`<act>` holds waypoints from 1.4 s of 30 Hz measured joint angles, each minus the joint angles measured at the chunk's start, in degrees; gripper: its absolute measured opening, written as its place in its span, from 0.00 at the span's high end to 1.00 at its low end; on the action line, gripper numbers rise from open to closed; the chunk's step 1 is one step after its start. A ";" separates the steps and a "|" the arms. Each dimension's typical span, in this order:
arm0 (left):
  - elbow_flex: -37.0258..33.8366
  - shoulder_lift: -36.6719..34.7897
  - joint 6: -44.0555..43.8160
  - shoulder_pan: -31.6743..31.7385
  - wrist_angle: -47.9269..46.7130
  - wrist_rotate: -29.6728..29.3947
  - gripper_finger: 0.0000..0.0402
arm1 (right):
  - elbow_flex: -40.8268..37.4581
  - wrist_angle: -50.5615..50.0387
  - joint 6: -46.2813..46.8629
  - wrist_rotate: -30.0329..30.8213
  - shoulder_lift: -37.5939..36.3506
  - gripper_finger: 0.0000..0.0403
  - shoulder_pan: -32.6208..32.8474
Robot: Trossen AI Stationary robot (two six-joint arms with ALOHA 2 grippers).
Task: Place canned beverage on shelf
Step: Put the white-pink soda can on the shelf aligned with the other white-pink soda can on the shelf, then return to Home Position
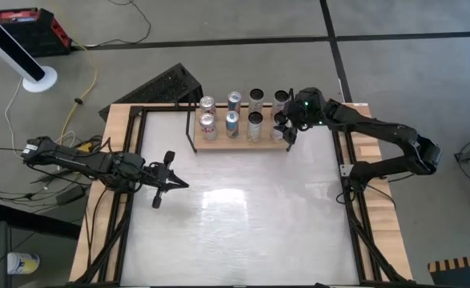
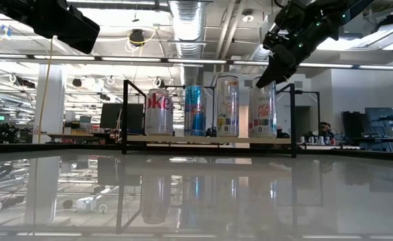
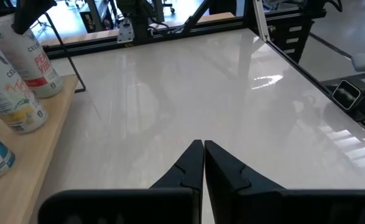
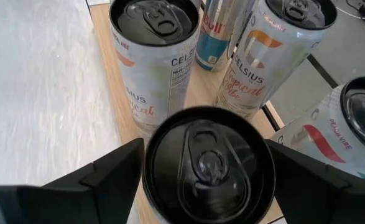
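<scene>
The shelf [image 1: 243, 145] is a light-wood board in a black wire frame at the table's far middle; it also shows in the low view [image 2: 209, 141]. Several cans stand on it in two rows. My right gripper [image 1: 287, 128] is over the near row's right end, open around a white can with a black top [image 4: 210, 165]. That can [image 2: 264, 110] stands upright on the board. My left gripper [image 1: 184, 183] is shut and empty above the tabletop at the left, clear of the shelf [image 3: 202, 149]. My right gripper has the can's upper side wall just under the rim [image 4: 150, 177] between its two fingers [image 4: 110, 174], one on each side. The fingers come from above, slanting down from the table's right. The can stands upright with its bottom on the shelf board.
Other cans crowd close: a white Celsius can [image 4: 151, 56] beside it in the near row, and two more [image 4: 269, 50] [image 4: 350, 134] behind it. A black wire rack [image 1: 166, 84] lies beyond the table's far left corner. White tabletop [image 1: 243, 212] spreads in front of the shelf.
</scene>
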 joint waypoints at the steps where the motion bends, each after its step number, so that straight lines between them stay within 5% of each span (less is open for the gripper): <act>1: 0.00 0.00 -0.10 0.00 0.00 0.00 1.00 | 0.00 0.05 -0.04 0.00 0.00 0.14 0.00; 17: 0.00 0.00 -0.57 0.00 -0.02 0.00 1.00 | 4.07 -1.24 -0.47 2.44 0.00 0.16 0.41; 27: 0.00 0.00 -0.32 0.00 0.46 -1.00 1.00 | 11.44 -10.74 1.32 2.53 -1.75 0.18 4.93; 36: 4.69 -1.08 6.22 0.04 0.24 -4.88 1.00 | 9.88 -13.98 6.53 3.79 -14.52 0.32 15.17; 42: 6.03 -10.65 6.46 0.07 -6.05 -6.47 1.00 | 0.65 -10.95 13.43 12.81 -26.83 0.50 28.07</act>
